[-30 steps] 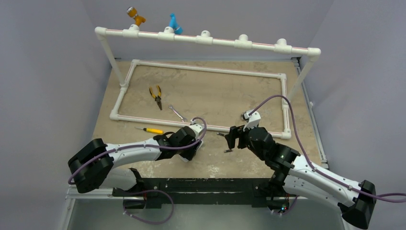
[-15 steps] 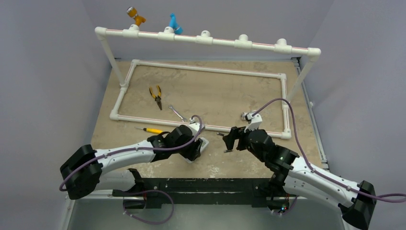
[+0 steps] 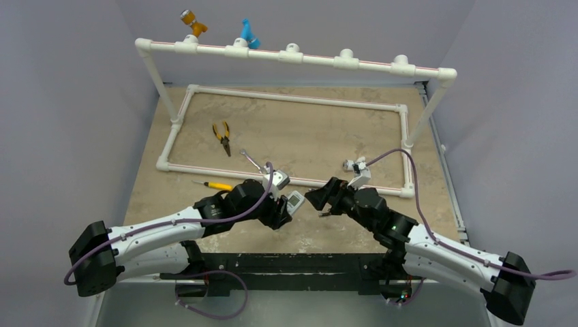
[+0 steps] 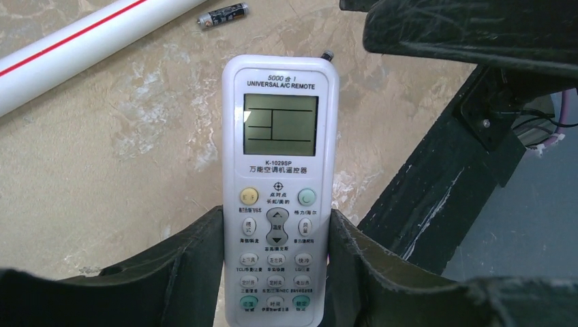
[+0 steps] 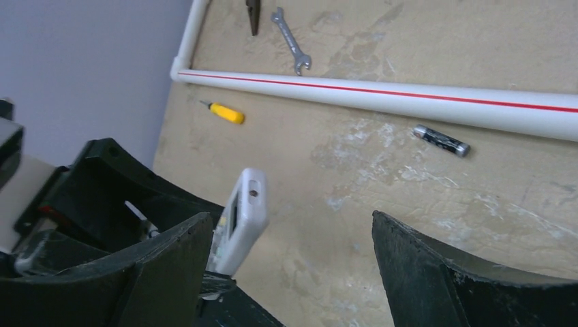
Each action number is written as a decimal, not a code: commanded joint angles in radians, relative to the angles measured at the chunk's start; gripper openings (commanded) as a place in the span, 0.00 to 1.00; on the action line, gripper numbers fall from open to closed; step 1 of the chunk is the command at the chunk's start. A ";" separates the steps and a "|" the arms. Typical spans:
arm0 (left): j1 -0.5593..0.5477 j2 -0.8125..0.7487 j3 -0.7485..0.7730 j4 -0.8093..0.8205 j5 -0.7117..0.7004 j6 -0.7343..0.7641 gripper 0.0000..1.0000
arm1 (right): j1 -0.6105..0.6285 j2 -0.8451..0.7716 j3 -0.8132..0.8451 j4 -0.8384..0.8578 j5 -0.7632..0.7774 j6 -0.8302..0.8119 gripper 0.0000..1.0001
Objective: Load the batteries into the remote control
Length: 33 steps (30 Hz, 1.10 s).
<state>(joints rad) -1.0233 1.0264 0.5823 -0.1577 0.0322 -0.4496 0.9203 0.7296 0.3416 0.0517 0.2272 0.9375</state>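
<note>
Your left gripper [image 4: 276,235] is clamped on the remote control [image 4: 279,170], pinching its lower half across the narrow sides, with the buttons and display facing the wrist camera. It hangs off the table on the arms' side of the red-striped white pipe [image 5: 409,95]. Your right gripper [image 5: 290,231] stands wide with nothing between its fingers, near the remote's top end. One battery [image 5: 442,140] lies flat just beside that pipe, on the same side as the remote; the second I cannot pick out for certain. Judge the remote as light, stiff, smooth plastic. It may swivel in a side pinch, so hold it by the long edges, clear of the back recess, which isn't visible here. The battery is tiny, hard and round, likely to roll; take it across its middle, fingers square to its length
</note>
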 commanded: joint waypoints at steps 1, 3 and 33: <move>-0.007 -0.011 0.007 0.028 0.052 0.017 0.00 | 0.003 -0.036 0.004 0.136 -0.074 0.016 0.85; -0.006 -0.009 0.023 0.022 0.110 0.025 0.00 | 0.003 -0.074 0.033 0.092 -0.090 -0.122 0.84; -0.178 -0.012 0.083 -0.023 -0.134 0.150 0.00 | 0.002 0.002 0.030 0.027 -0.206 0.185 0.58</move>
<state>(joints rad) -1.1946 1.0355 0.6212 -0.2070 -0.0700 -0.3286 0.9222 0.7540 0.3847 0.0330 0.0601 1.0897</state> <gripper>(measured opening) 0.505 0.607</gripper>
